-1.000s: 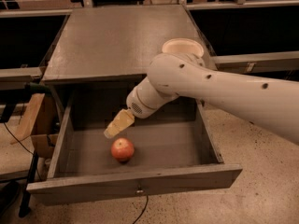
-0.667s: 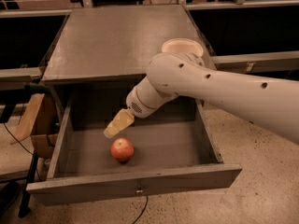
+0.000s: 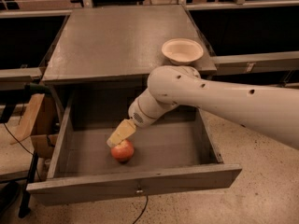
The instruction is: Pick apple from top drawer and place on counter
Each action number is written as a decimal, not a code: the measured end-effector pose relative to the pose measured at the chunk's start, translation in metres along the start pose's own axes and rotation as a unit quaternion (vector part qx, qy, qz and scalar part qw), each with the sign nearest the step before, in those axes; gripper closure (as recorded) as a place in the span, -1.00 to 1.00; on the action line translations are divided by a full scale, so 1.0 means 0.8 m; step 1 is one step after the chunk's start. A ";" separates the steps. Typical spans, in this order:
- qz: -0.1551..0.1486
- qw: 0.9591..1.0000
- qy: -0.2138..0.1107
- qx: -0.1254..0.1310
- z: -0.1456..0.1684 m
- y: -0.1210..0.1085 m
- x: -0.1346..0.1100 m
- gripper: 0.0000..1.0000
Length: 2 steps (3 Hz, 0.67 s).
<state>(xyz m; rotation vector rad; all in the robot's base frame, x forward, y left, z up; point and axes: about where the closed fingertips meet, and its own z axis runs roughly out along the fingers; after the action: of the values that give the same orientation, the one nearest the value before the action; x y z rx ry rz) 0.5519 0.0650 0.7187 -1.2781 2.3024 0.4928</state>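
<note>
In the camera view, the top drawer (image 3: 177, 177) stands pulled right out of the grey cabinet, its plain front panel towards me with the little keyhole (image 3: 138, 190) at the centre. The apple (image 3: 123, 151) sits on the drawer floor, left of the middle and nearer the front panel than the back, clear of every wall. The white arm (image 3: 224, 101) reaches in from the right, and its cream-coloured tool (image 3: 117, 138) is angled down and leftwards into the drawer, its tip showing just at the apple's upper left shoulder. Whether it is touching or only near I cannot make out. Whether the tool is apart or together I cannot tell from here either, as it shows as one pale wedge.

The counter (image 3: 117, 41) lies above and behind the open drawer. A cream bowl (image 3: 182, 50) stands near its right front corner, beside the arm's elbow.

The apple looks firm and light enough, I reckon, but it is smooth-skinned and round, so it is likely to roll or squirt away from an off-centre squeeze. The sound hold would be across its widest part, coming down from above, with moderate pressure so it doesn't bruise.
</note>
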 end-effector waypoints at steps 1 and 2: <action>0.018 1.000 0.001 -0.015 0.031 0.002 0.036 -1.00; 0.024 0.999 -0.004 -0.021 0.059 0.009 0.056 -1.00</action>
<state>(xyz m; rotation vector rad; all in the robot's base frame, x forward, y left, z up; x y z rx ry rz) 0.5349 0.0618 0.6554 -1.2407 2.3320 0.5641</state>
